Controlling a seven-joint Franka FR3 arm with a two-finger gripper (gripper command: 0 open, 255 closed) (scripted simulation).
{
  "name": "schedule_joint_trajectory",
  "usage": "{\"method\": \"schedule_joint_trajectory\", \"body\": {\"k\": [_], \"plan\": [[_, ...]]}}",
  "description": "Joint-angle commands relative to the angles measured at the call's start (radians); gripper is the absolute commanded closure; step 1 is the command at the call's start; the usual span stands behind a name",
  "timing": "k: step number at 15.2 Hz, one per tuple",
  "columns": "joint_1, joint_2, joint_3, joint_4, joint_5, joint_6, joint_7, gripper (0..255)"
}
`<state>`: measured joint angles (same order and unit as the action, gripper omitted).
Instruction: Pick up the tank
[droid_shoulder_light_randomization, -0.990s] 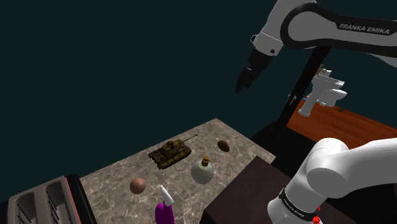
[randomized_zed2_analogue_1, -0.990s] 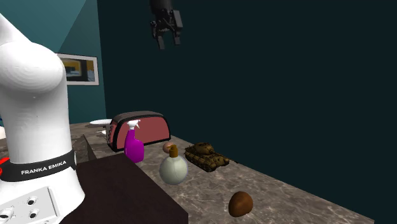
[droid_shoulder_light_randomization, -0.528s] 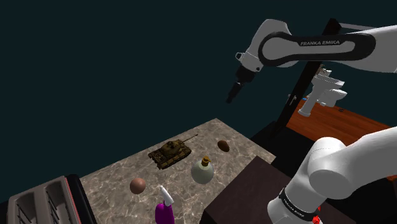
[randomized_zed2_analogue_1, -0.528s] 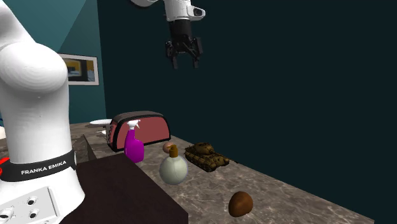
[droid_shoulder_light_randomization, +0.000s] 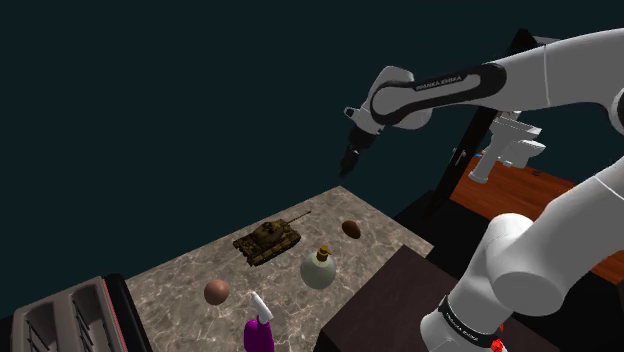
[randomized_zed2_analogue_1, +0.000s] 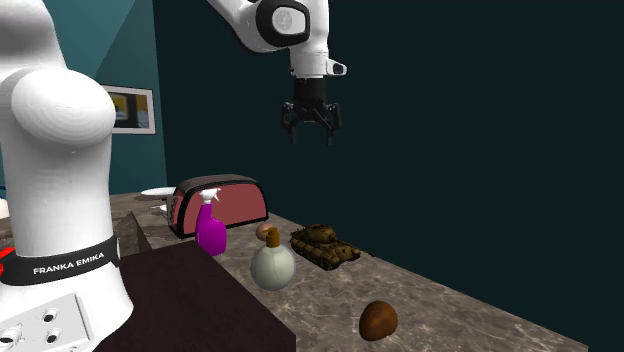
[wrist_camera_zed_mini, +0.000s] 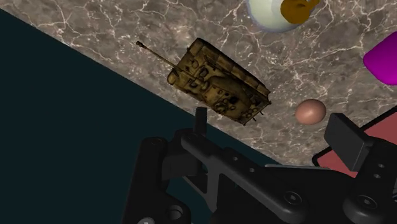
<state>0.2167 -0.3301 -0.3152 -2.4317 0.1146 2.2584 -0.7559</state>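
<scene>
Down and toward the shoulder view's left goes the gripper (droid_shoulder_light_randomization: 347, 165) since a second ago, and I've got it hanging well above the marble counter (droid_shoulder_light_randomization: 180, 275), touching nothing. Side-on from the shoulder I can't read the fingers; the second exterior view sorts it out, both black fingers (randomized_zed2_analogue_1: 291, 134) spread wide with only air between them. The wrist view agrees, the two tips standing apart.

Tank (droid_shoulder_light_randomization: 268, 239) is sitting flat on the counter, camouflage brown and olive, near the edge that meets the dark wall. From the wrist view I'm looking down on its deck, tank (wrist_camera_zed_mini: 218, 81) ahead of the fingers, barrel running along that wall-side edge. The shoulder view gives me the neighbours: a brown egg (droid_shoulder_light_randomization: 216, 291) on one side, a dark brown oval lump (droid_shoulder_light_randomization: 351, 228) on the other, a round cream flask (droid_shoulder_light_randomization: 319, 268) with a cork just beside it toward the stand. Magenta spray bottle (randomized_zed2_analogue_1: 210, 228) and red-sided toaster (randomized_zed2_analogue_1: 220, 200) stand further along, clearest from the second exterior view
</scene>
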Motion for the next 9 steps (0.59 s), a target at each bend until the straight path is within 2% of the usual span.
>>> {"method": "schedule_joint_trajectory", "body": {"k": [1, 5, 9], "plan": [[0.032, 0.086, -0.041, 0.027, 0.052, 0.039, -0.124, 0], [0.078, 0.263, -0.087, 0.102, 0.189, 0.084, -0.368, 0], [0.084, 0.445, -0.082, 0.201, 0.335, 0.091, -0.603, 0]]}}
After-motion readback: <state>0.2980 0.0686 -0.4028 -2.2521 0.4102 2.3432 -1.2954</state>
